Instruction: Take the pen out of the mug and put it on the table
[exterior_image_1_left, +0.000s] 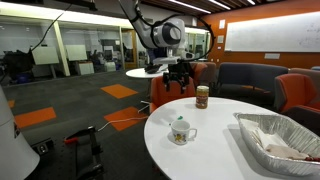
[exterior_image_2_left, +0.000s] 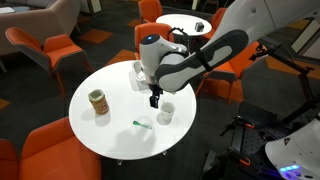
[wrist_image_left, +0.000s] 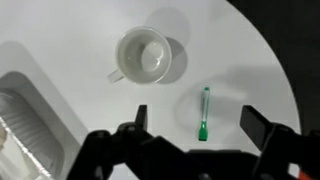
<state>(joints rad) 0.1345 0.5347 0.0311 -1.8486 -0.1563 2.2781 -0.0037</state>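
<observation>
The mug (wrist_image_left: 143, 54) looks glossy white ceramic, the pen (wrist_image_left: 204, 112) green plastic, the worktop (wrist_image_left: 80, 30) smooth matt white, the tray (wrist_image_left: 22, 118) crinkled foil, my fingers (wrist_image_left: 140, 118) matt black.

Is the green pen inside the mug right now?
No, in the wrist view the pen lies flat on the table, apart from the mug, whose inside is empty.
</observation>
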